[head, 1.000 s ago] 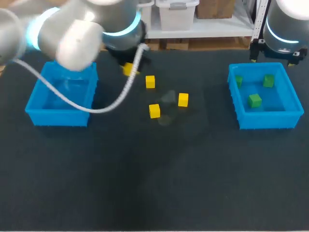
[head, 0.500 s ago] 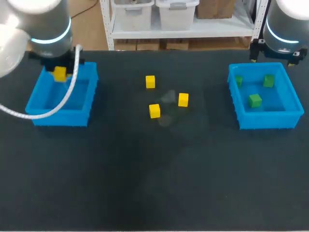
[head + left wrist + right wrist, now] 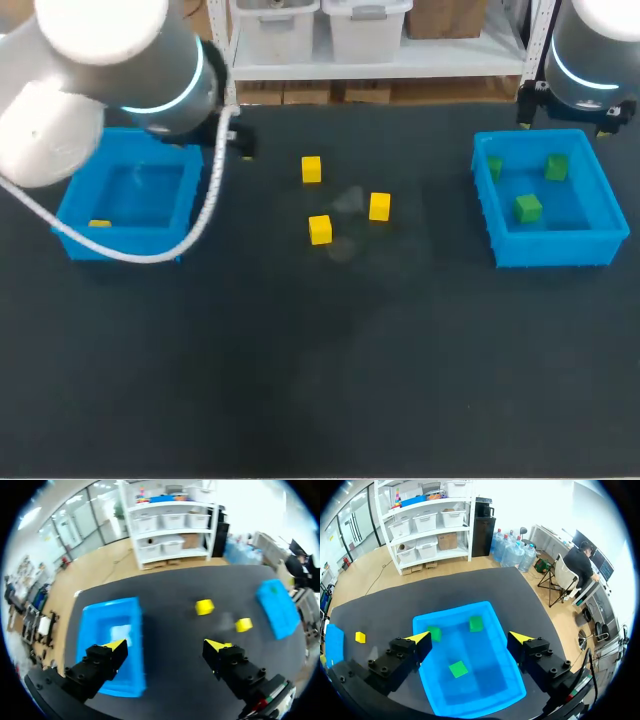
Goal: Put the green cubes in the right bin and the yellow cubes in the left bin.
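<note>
Four yellow cubes [image 3: 320, 229], one in left bin [image 3: 120, 245], left tool [image 3: 165, 644] apart, right tool [image 3: 469, 636] apart

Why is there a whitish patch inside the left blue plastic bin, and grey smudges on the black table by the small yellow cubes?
Head view: the left blue plastic bin shows a pale sheen on its floor, probably light glare; the grey smudges on the black table between the small yellow cubes may be glare or marks. Left wrist view: the bin's patch looks brighter.

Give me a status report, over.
Left pincer open, empty; right pincer open, empty over right bin. One yellow cube in left bin, three on table. Nothing blocking them.
</note>
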Robot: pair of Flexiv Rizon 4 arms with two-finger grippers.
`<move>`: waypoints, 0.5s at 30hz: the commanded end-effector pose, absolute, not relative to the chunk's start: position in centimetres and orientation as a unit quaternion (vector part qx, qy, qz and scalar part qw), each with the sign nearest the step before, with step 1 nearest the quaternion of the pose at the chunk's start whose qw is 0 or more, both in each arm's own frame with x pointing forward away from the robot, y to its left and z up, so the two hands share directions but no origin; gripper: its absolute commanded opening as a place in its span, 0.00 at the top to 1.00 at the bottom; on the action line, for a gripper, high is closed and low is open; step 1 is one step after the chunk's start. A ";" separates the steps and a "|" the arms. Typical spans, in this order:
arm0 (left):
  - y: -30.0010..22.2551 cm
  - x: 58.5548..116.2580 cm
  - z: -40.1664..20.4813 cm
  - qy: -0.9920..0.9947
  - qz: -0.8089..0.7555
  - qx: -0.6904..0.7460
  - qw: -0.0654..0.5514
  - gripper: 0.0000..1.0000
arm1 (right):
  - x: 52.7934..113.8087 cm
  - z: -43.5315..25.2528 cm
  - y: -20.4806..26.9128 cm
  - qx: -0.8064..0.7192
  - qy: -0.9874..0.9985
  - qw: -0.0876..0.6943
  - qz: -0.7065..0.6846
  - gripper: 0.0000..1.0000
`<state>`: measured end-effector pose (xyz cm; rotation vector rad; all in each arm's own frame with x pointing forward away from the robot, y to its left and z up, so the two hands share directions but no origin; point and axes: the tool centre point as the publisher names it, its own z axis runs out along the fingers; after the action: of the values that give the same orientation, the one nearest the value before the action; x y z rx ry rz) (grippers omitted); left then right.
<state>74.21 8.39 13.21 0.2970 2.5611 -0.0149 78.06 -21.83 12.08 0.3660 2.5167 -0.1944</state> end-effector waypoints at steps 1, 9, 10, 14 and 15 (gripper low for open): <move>3.3 75.3 11.7 0.948 -0.097 0.217 0.209 0.00 | 77.8 12.0 -21.9 0.138 0.943 0.295 -0.072 0.00; -2.9 72.7 9.3 0.843 -0.105 0.514 0.119 0.00 | 77.8 12.0 -21.9 0.138 0.943 0.295 -0.072 0.00; -3.1 72.5 9.0 0.827 -0.102 0.542 0.106 0.00 | 77.8 12.0 -21.9 0.138 0.943 0.295 -0.072 0.00; -3.5 71.6 7.8 0.755 -0.107 0.646 0.032 0.00 | 77.8 12.0 -21.9 0.138 0.943 0.295 -0.072 0.00; -3.3 71.4 7.5 0.736 -0.098 0.669 0.012 0.00 | 77.8 12.0 -21.9 0.138 0.943 0.295 -0.072 0.00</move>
<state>70.93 -3.48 7.89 0.9391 2.5901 -0.1934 78.06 -21.83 12.09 0.3659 2.5166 -0.1943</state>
